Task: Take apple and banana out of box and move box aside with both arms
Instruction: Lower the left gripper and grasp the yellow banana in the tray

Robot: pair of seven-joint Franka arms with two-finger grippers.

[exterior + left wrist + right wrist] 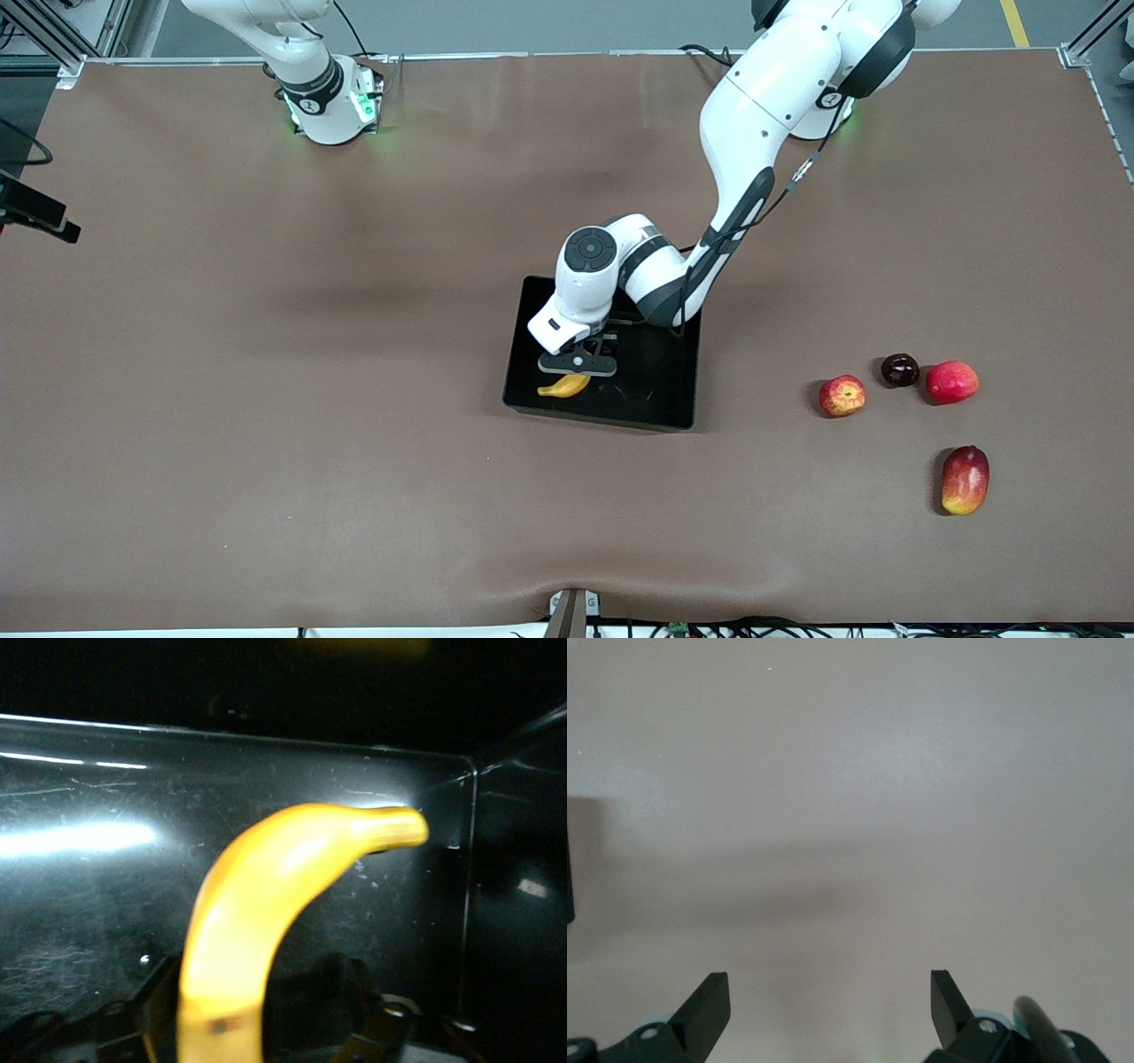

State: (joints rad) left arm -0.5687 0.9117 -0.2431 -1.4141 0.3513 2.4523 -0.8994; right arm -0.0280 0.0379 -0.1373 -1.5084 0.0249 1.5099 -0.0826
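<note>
The left arm reaches down from its base into the black tray [660,403], which sits near the middle of the brown table [266,399]. The left gripper [578,365] is low inside the tray, right over the banana [564,385]; the banana lies in the tray's corner nearest the front camera, toward the right arm's end. In the left wrist view the banana [257,912] runs between the two fingers [159,1001], which are merely flanking it, not yet clamped on it. The right gripper [830,997] hangs released, fingers wide apart over bare table, its arm on the move. Toward the left arm's end of the table lie a red apple with yellowish streaks [842,395], a dark round fruit [899,369], another red fruit [951,382], and, nearer the front camera, a mango [965,479].
</note>
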